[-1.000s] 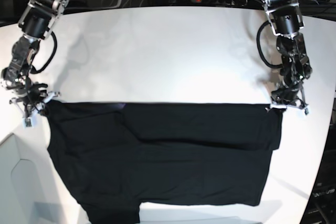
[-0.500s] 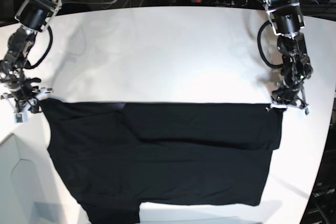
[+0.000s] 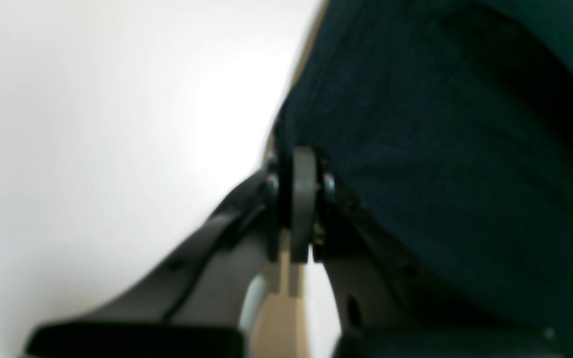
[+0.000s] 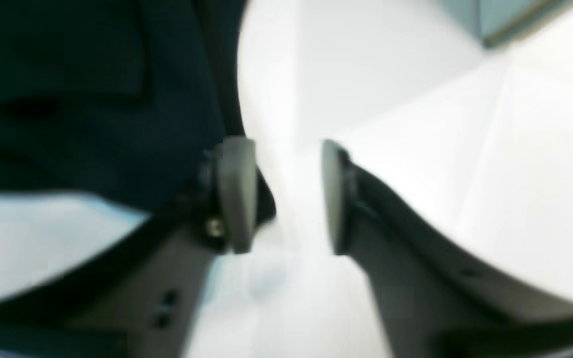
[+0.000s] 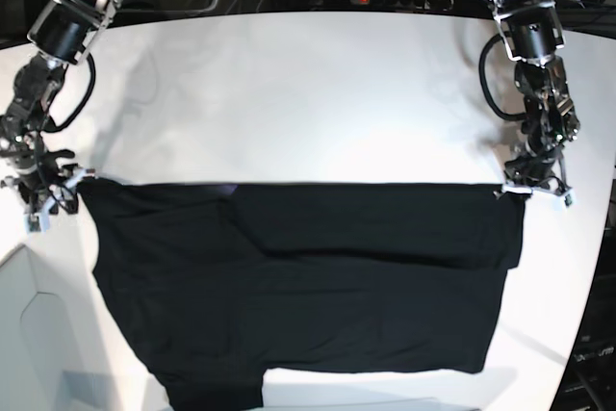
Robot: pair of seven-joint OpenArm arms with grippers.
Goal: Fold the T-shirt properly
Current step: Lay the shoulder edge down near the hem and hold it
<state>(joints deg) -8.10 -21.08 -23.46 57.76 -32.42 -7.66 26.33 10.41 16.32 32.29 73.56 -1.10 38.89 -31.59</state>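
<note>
The T-shirt (image 5: 298, 286) lies flat, its folded top edge running between both grippers. The left gripper (image 5: 532, 187) pinches one end of that edge. The right gripper (image 5: 50, 195) stands spread, cloth just beside one finger (image 4: 237, 194).

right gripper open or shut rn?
Open. In the right wrist view the right gripper shows bare white table between its fingers; the T-shirt lies beside them.

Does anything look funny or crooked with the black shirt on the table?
A little. The T-shirt lies flat, but its bottom edge is uneven: one flap hangs lower at the near corner on the right gripper's side. The right gripper is open beside the cloth; the left gripper is pinching its corner.
</note>
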